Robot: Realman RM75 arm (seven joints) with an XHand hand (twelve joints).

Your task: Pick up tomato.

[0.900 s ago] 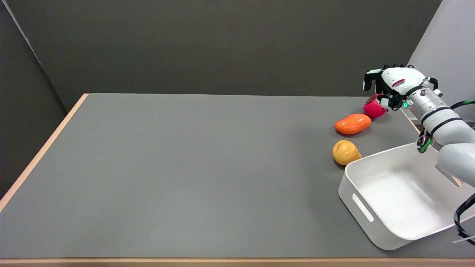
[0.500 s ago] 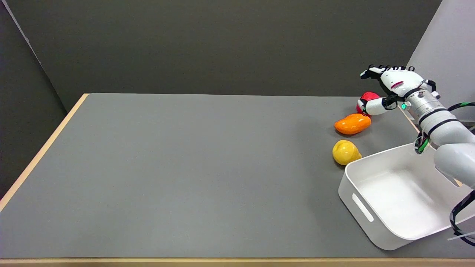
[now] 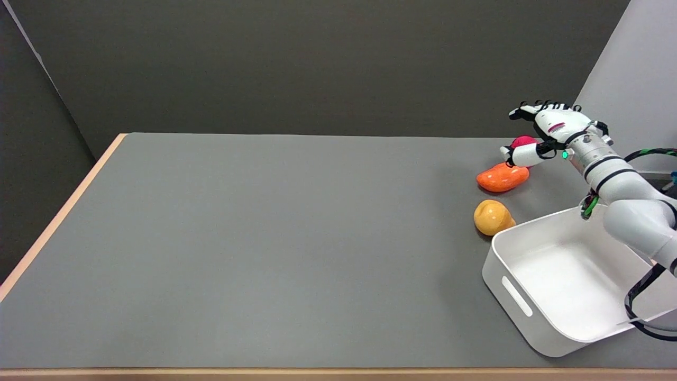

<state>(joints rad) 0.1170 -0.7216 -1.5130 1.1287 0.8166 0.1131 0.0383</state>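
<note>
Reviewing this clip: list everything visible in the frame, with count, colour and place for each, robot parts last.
tomato: one, red, far right of the table, mostly hidden behind the right hand.
orange fruit: one, orange, elongated, lying just in front of the tomato.
yellow fruit: one, yellow, rounded, on the table near the bin's far-left corner.
bin: one, white, slot handle on its near-left wall, nothing seen inside, near right of the table.
table: one, grey top with a light wooden edge, fills most of the view.
right hand: one, black and white, fingers apart above the tomato; whether it touches cannot be told.
right arm: one, white, enters from the lower right, passing over the bin.
</note>
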